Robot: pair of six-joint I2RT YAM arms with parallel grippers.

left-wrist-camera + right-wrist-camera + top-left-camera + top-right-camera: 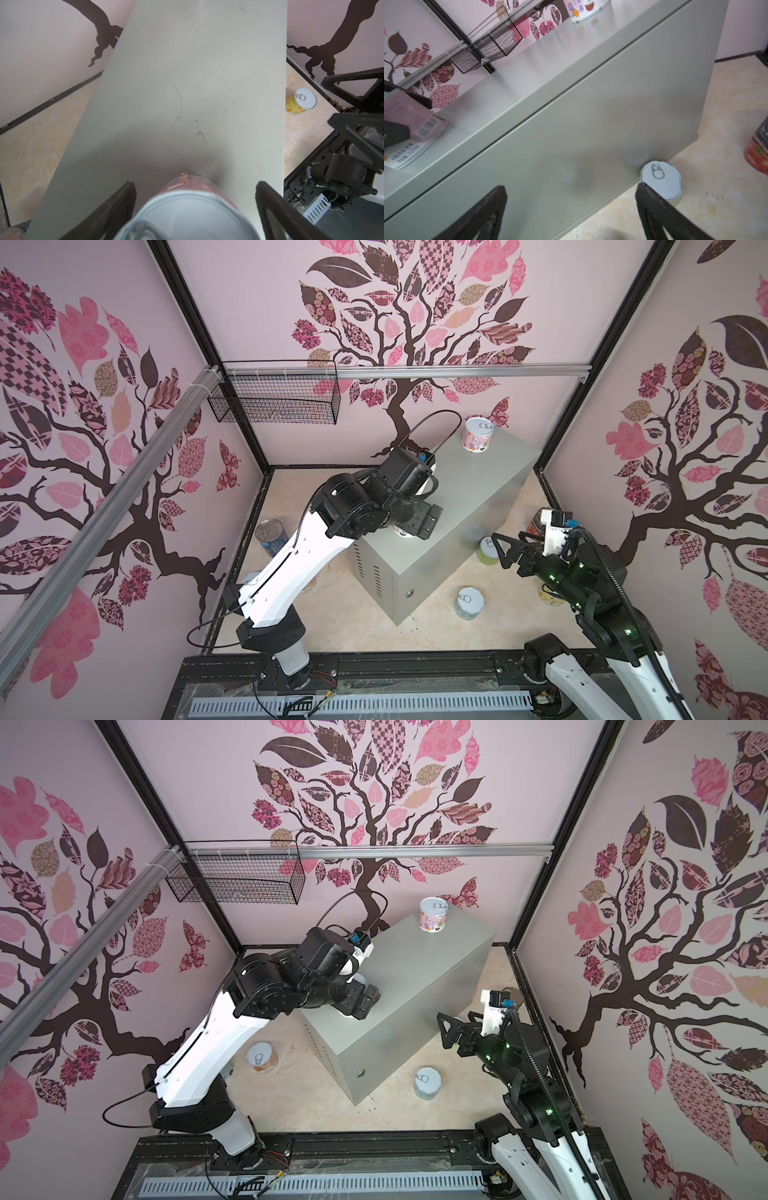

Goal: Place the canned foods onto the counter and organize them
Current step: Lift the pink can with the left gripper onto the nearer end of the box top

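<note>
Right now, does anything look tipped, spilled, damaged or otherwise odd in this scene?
Nothing is spilled or toppled. Only the top of the counter is marked: a faint ring and dark specks, both ahead of the pink can.

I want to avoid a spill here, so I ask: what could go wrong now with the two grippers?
1. The pink can stands between the fingers of the open left gripper, near the edge of the counter; a skewed retreat could clip it and push it off.
2. The floor can by the right gripper stands close against the counter's wall; a finger may strike that wall.
</note>
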